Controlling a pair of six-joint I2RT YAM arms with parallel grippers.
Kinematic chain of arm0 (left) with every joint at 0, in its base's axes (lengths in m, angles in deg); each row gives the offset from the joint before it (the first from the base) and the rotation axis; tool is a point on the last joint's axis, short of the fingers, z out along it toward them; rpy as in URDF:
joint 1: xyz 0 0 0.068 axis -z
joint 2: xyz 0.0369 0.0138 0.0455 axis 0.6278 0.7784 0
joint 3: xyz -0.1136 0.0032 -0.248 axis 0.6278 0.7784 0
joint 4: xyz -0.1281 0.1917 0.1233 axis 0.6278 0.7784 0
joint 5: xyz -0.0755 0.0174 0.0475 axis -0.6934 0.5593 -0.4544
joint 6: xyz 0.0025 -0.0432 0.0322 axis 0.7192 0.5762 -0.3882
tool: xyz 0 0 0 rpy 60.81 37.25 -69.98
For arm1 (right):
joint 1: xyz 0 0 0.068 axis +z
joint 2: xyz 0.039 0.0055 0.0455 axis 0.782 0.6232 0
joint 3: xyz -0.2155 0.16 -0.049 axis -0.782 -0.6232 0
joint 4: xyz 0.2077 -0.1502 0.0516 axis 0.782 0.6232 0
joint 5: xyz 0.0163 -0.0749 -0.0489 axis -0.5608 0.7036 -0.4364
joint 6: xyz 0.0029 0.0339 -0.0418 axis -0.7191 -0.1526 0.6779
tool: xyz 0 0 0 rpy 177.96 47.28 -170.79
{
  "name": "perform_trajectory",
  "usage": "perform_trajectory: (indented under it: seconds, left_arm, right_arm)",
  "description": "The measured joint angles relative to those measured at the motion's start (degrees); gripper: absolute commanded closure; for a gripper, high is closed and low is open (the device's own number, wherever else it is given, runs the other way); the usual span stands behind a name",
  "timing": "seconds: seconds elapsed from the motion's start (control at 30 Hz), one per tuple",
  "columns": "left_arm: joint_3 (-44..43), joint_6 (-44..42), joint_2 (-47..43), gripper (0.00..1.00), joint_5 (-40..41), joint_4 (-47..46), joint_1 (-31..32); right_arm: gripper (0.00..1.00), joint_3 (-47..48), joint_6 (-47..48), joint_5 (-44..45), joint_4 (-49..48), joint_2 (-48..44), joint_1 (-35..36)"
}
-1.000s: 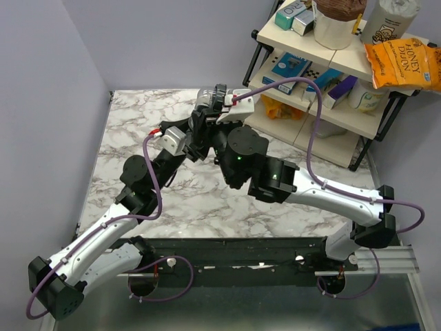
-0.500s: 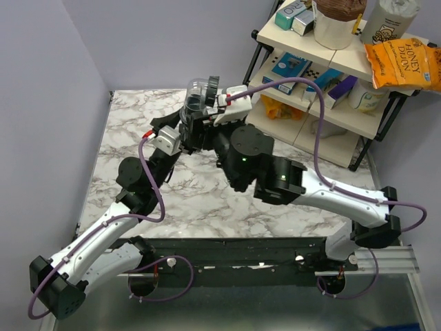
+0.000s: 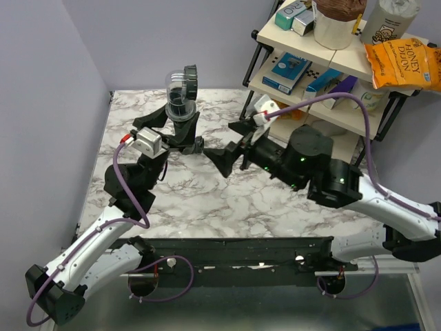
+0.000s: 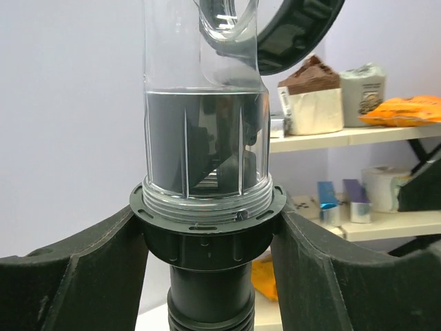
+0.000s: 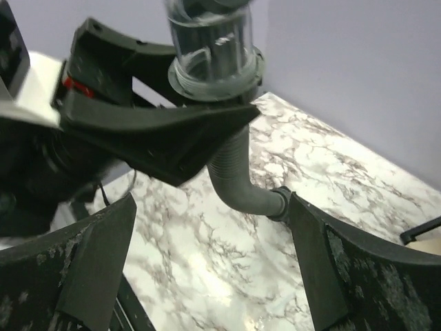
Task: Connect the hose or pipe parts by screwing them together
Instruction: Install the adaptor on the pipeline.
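Note:
The clear-bodied fitting (image 3: 180, 86) stands upright on the hose's upper collar nut (image 4: 207, 241), its threaded base seated in the nut. My left gripper (image 3: 180, 123) is shut on that collar nut, one finger on each side (image 4: 83, 276), and holds it above the table. Below the nut the black ribbed hose (image 5: 234, 172) bends down and sideways to its other collar nut (image 5: 279, 205), which hangs well above the marble. My right gripper (image 3: 231, 146) hangs open to the right of the fitting, apart from it, with only tabletop between its fingers (image 5: 96, 262).
A shelf rack (image 3: 331, 76) with boxes, tubs and an orange snack bag stands at the back right, close behind the right arm. The marble tabletop (image 3: 207, 200) ends at purple walls on the left and at the back. Purple cables loop over both arms.
My right gripper has opened, let go of the fitting and pulled back to the right. The left arm has swung the fitting and hose end up and leftward, now upright.

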Motion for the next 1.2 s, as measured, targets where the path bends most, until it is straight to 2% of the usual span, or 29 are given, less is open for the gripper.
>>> perform_trajectory:
  seconds: [0.13, 0.27, 0.43, 0.57, 0.77, 1.0, 1.2]
  left_arm:
    - [-0.52, 4.52, -1.88, 1.00, -4.92, 2.32, -0.09]
    - [-0.90, 9.97, -2.97, 1.00, -13.49, 3.50, -0.13]
    - [-0.90, 17.25, -3.17, 1.00, -27.39, 3.30, -0.11]
    - [-0.90, 21.24, -3.17, 1.00, -34.01, 2.75, -0.13]
    - [-0.90, 25.18, -3.17, 1.00, -38.80, 1.42, -0.13]
    - [-0.87, 28.02, -3.63, 1.00, -40.79, 0.07, -0.11]
    - [-0.55, 29.20, -3.87, 1.00, -40.92, -1.31, -0.04]
  right_arm:
    - [0.00, -5.03, 2.34, -20.02, 0.74, -8.11, -9.88]
    - [0.00, -5.62, 5.51, -33.42, 0.31, -12.24, -14.95]
    - [0.00, -4.37, 7.48, -46.82, -0.50, -11.17, -20.15]
    - [0.00, -3.85, 7.67, -56.13, -0.83, -7.85, -23.63]
    - [0.00, -3.91, 5.20, -67.93, -3.39, -4.87, -27.54]
    - [0.00, -3.87, -1.55, -81.50, -15.56, -3.43, -30.42]
    - [0.04, -1.38, -7.80, -87.60, -23.56, 2.93, -30.58]
